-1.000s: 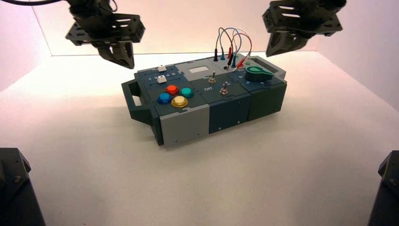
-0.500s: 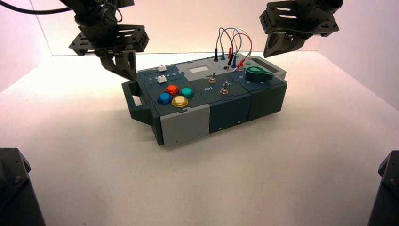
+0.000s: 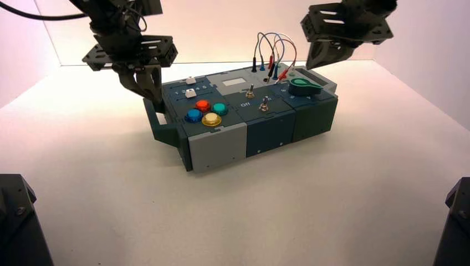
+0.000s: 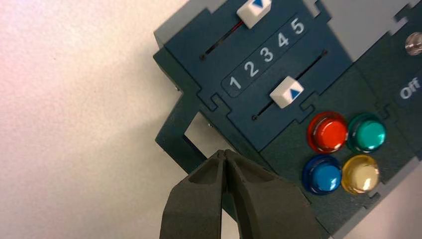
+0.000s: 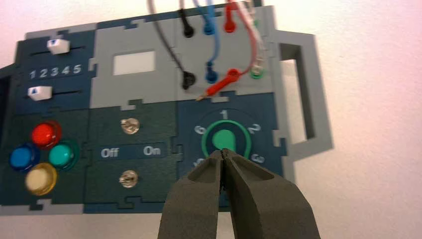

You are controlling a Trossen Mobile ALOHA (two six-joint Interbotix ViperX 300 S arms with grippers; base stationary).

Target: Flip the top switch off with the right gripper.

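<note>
"Switch first: where is it?"

"The top switch [image 3: 250,93] stands on the dark middle panel of the box [image 3: 217,145], on the far side of the printed Off and On. The other switch [image 3: 264,106] is on the near side of those words."

"And the right gripper [image 3: 309,67]?"

"Up in the air over the right part of the box, well apart from the top switch. Its two fingers are pressed together with nothing between them. In the right wrist view their tips cover part of the green knob [image 3: 303,87]."

"Anything in the way?"

"Wires [image 3: 276,36], mostly. They loop up from the pale far panel, dark, blue, white and red, and in the high view they show between that gripper and the switch. A red plug [image 5: 219,88] lies slanted near the knob, its tip bare."

"What about the left gripper [image 3: 159,105]?"

"It hangs by the handle [image 3: 161,132] at the box's left end, its fingers closed too, holding nothing. Past the handle sit two white sliders [image 4: 287,92] with 1 to 5 printed between them, then four round buttons [image 4: 327,132]: red, green, blue and yellow."
</note>
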